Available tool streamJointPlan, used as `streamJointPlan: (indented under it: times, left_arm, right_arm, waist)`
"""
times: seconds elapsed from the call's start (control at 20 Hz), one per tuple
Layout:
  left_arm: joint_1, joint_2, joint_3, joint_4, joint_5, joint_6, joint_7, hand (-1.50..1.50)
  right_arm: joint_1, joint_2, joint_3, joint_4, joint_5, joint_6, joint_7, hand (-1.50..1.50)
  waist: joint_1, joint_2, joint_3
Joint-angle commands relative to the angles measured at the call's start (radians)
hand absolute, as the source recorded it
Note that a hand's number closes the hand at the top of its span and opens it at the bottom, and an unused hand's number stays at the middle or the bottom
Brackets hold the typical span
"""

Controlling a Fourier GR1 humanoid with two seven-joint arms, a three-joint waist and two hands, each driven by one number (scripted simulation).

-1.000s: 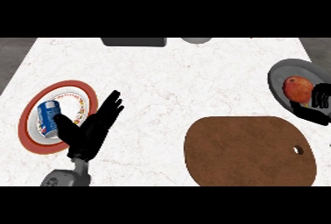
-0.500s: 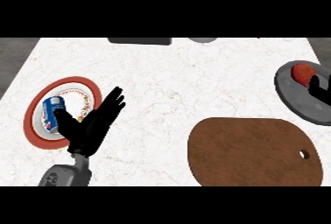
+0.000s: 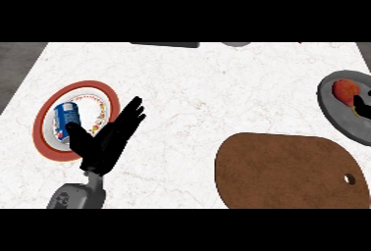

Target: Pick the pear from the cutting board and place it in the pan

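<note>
The reddish pear (image 3: 345, 88) lies inside the grey pan (image 3: 334, 113) at the right edge of the head view. Only a small black part of my right hand (image 3: 360, 106) shows, just right of and below the pear, cut off by the picture's edge. The brown cutting board (image 3: 288, 169) lies bare at the lower right, with a hole near its right end. My left hand (image 3: 107, 140) hovers open above the counter at the left, fingers straight and pointing away, holding nothing.
A red-rimmed plate (image 3: 92, 87) with a blue can (image 3: 66, 119) on it lies left of my left hand. A dark flat object (image 3: 165, 44) and a grey round one (image 3: 235, 44) sit at the counter's far edge.
My right hand has drawn back toward the right edge, so more of the pear shows in the pan. The left hand stays put.
</note>
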Motion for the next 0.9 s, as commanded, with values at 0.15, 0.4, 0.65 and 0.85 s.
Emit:
streamJointPlan:
  times: [0.15, 0.4, 0.65, 0.85]
  left_arm:
    - [0.001, -0.016, -0.020, -0.002, -0.013, 0.002, -0.010, 0.00]
    - [0.003, -0.002, 0.008, 0.001, 0.007, -0.004, 0.002, 0.00]
    - [0.035, -0.011, -0.001, 0.007, -0.003, -0.008, -0.036, 0.00]
    - [0.011, 0.008, 0.022, 0.005, 0.003, -0.004, -0.009, 0.00]
  right_arm:
    - [-0.042, -0.027, 0.027, 0.121, 0.041, 0.098, 0.042, -1.50]
    - [-0.084, -0.003, -0.096, 0.095, -0.097, 0.224, -0.071, -1.50]
    - [-0.050, -0.012, -0.208, 0.122, -0.216, 0.365, -0.143, -1.50]
    - [-0.043, -0.093, -0.229, 0.163, -0.240, 0.554, -0.095, -1.50]
  waist:
    - [0.017, 0.006, 0.005]
    - [-0.007, -0.002, 0.007]
    - [-0.022, -0.002, 0.006]
    - [-0.026, -0.001, 0.005]
